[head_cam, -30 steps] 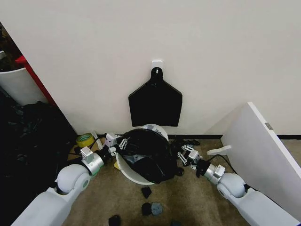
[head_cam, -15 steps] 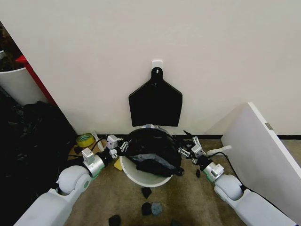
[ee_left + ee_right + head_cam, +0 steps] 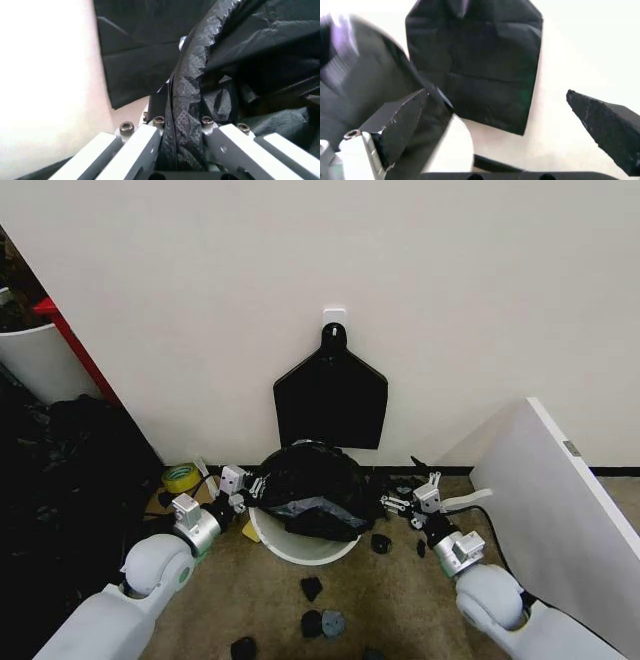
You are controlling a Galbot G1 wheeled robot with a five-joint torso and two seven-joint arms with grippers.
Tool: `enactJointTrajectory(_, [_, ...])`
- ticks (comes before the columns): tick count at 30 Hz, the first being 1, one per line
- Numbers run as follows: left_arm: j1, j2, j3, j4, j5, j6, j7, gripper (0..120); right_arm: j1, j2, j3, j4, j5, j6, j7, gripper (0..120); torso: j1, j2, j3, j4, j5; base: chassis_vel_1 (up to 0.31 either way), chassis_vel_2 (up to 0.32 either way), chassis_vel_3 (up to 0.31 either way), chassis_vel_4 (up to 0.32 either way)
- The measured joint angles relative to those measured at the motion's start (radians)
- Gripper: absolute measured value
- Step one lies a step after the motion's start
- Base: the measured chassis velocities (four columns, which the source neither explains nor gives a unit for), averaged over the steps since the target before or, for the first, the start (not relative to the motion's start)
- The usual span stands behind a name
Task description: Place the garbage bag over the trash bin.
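Black garbage bag [image 3: 312,488] pinched by left gripper [image 3: 248,485] over trash bin [image 3: 300,549]

Crinkly glossy plastic garbage bag [image 3: 312,488], smooth plastic trash bin [image 3: 300,549]

The trash bin [image 3: 300,548] stands on the floor against the wall, with the garbage bag [image 3: 308,488] draped over its top and far rim. A bundle of bags [image 3: 331,397] hangs on the wall at its 12 o'clock. The left gripper [image 3: 246,485] is at its 9 o'clock, clamped on the bag's edge; the right gripper [image 3: 414,501] sits at 3 o'clock, apart from it. Scraps [image 3: 321,621] lie at 6 o'clock, a tape roll [image 3: 181,477] toward 9.
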Motion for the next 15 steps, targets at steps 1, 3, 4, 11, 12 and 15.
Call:
enactJointTrajectory(1, [0.0, -0.002, 0.001, -0.006, -0.001, 0.015, -0.023, 1, -0.009, 0.0, -0.002, 0.04, 0.031, -0.007, 0.018, 100, 0.0, 0.0, 0.0, 0.0, 0.0001, 0.0, 0.0, 0.0, 0.0])
enactJointTrajectory(3, [0.0, -0.004, 0.002, -0.017, -0.008, 0.038, -0.053, 1, -0.028, 0.0, -0.003, 0.093, 0.05, -0.003, 0.009, 100, 0.0, 0.0, 0.0, 0.0002, 0.0, 0.0, 0.0, 0.0, 0.0])
enactJointTrajectory(4, [-0.001, -0.005, 0.003, -0.025, -0.014, 0.05, -0.067, 1, -0.046, -0.002, -0.003, 0.123, 0.039, 0.015, -0.031, 100, 0.0, 0.0, 0.0, 0.0, 0.0, 0.0, 0.0, 0.0, 0.0])
enactJointTrajectory(11, [0.005, -0.006, 0.016, -0.065, -0.021, 0.076, -0.103, 1, -0.115, -0.017, -0.001, 0.116, -0.261, 0.126, -0.277, 100, 0.0, 0.0, 0.0, -0.0001, 0.0002, 0.0, 0.0, 0.0, 0.0])
enactJointTrajectory(12, [0.006, -0.006, 0.018, -0.07, -0.02, 0.076, -0.104, 1, -0.119, -0.017, -0.001, 0.108, -0.305, 0.125, -0.291, 100, 0.0, 0.0, 0.0, -0.0001, 0.0003, 0.0, 0.0, 0.0, 0.0])
enactJointTrajectory(15, [0.007, -0.006, 0.021, -0.074, -0.017, 0.076, -0.105, 1, -0.12, -0.017, -0.001, 0.1, -0.353, 0.112, -0.299, 100, 0.0, 0.0, 0.0, -0.0002, 0.0003, 0.0, 0.0, 0.0, 0.0])
